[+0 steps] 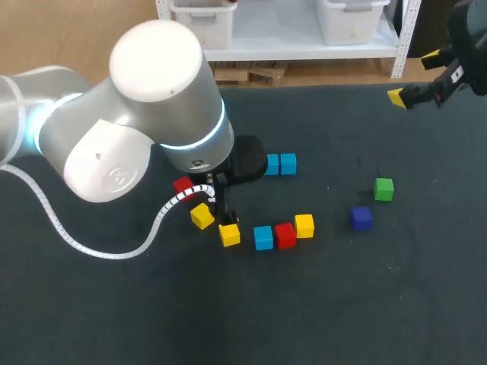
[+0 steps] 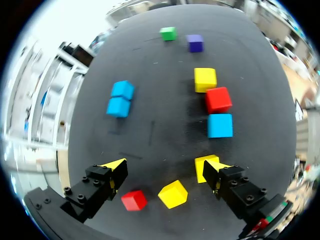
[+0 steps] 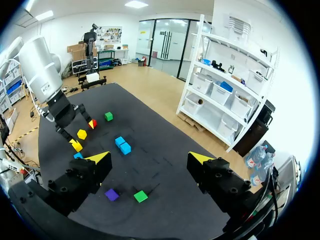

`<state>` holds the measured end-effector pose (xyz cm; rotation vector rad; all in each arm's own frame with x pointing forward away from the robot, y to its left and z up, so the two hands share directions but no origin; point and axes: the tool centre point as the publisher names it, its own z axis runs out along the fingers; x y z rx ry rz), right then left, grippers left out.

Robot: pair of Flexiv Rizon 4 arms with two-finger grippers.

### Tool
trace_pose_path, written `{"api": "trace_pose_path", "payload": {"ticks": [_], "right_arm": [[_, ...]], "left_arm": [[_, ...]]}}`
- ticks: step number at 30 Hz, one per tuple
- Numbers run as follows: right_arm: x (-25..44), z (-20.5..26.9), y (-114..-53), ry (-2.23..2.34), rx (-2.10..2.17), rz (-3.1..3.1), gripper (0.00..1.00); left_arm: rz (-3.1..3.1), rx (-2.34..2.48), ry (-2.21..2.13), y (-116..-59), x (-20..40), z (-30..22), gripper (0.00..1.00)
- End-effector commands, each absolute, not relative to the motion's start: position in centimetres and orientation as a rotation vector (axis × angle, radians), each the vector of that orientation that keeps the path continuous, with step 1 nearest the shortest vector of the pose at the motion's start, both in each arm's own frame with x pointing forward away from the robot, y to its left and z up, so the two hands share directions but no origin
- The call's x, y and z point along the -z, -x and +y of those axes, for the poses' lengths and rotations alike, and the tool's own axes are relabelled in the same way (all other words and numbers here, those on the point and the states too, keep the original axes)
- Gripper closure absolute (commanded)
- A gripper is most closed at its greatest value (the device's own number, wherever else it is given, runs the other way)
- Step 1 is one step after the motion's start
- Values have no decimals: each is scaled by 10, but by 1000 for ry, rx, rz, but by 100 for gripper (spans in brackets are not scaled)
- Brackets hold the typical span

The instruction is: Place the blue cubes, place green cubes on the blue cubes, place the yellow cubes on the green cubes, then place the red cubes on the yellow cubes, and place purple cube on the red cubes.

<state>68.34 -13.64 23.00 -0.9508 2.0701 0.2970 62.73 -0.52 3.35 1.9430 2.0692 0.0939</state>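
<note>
Nearest, left gripper (image 2: 164, 170) sits low over the table (image 2: 150, 135), fingers spread, pinching nothing. Close in between the fingers: red cube (image 2: 134, 200) and tilted yellow cube (image 2: 173, 194), just beside each other. Second yellow cube (image 2: 205, 162) is tucked against one fingertip; cannot tell if it touches.

Ahead of that finger a short row runs away: blue cube (image 2: 220, 125), second red cube (image 2: 218, 99), third yellow cube (image 2: 205, 79), each close against the next.

Off toward the other finger's side, blue pair (image 2: 120, 98), side by side and touching.

Farther out, purple cube (image 2: 195, 43) and green cube (image 2: 168, 33), near each other and well apart from the rest. Every cube sits singly on the table.

Farthest, right gripper (image 3: 150, 159), held high at the table's far right corner in the head view, well apart from all cubes. Its fingers are spread wide with nothing between them. In its own view the purple and green cubes lie below it.
</note>
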Motion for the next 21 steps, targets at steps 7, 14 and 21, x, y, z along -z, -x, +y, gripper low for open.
{"api": "trace_pose_path", "payload": {"ticks": [7,14,21], "right_arm": [[-229,-135,-681,935,-273,2068,0],[-229,-135,-681,935,-273,2068,0],[-229,-135,-681,935,-273,2068,0]], "left_arm": [[1962,18,-2303,-608,-26,-29,0],[2045,1,-2268,-601,-20,-43,0],[2189,36,-2171,-599,-10,-49,0]]}}
